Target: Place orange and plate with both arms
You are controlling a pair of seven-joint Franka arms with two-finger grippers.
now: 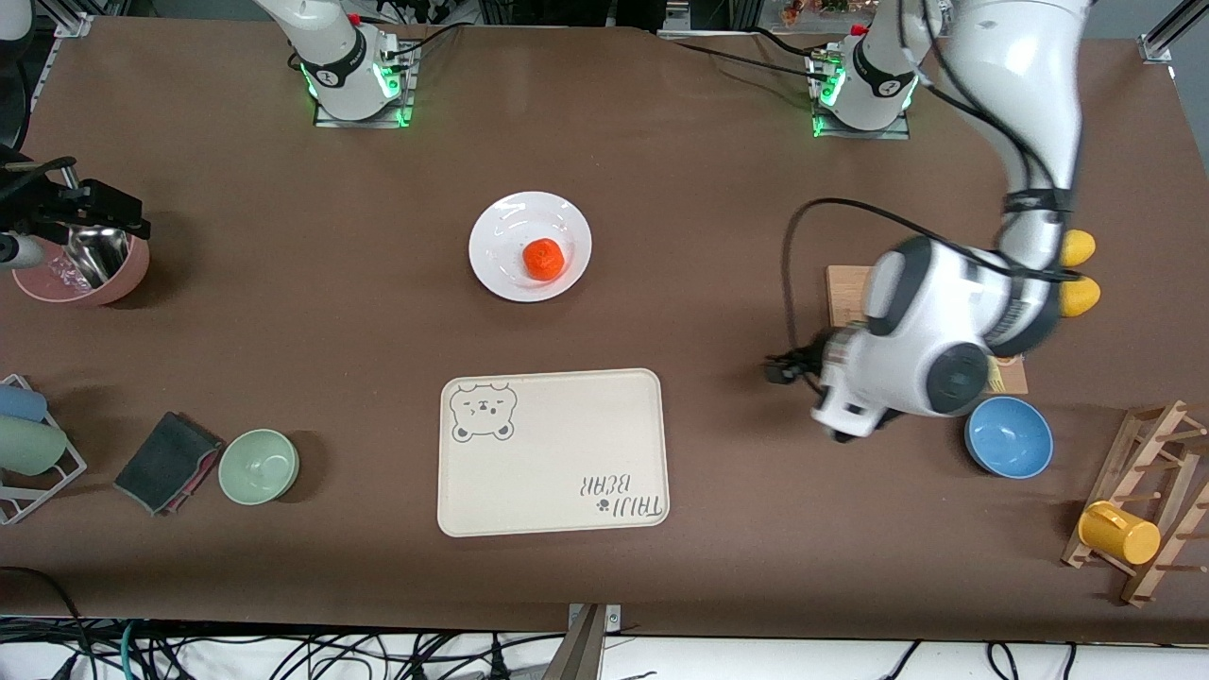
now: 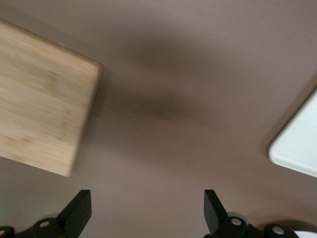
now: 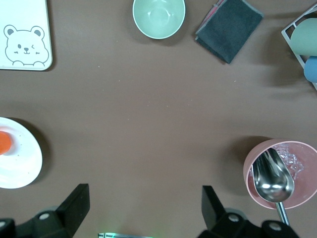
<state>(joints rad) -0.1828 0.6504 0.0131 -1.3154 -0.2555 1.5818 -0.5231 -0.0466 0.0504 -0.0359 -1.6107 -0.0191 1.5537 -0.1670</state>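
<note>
We find the orange already sitting on the plate, which rests on the worktop about midway between the two arm bases and farther from the front camera than the cream bear tray. Fruit on dish makes sense as a way to carry both together, and we judge the open tray just nearer the camera to be the likely destination, though nothing yet touches the plate. Our left tool hangs with its fingers spread and empty over bare worktop between the wooden board and the tray's corner, well up and blurred as if in transit. Our right tool, equally spread and empty, hovers near the pink bowl with the metal scoop, well apart from the plate, apparently waiting.
</note>
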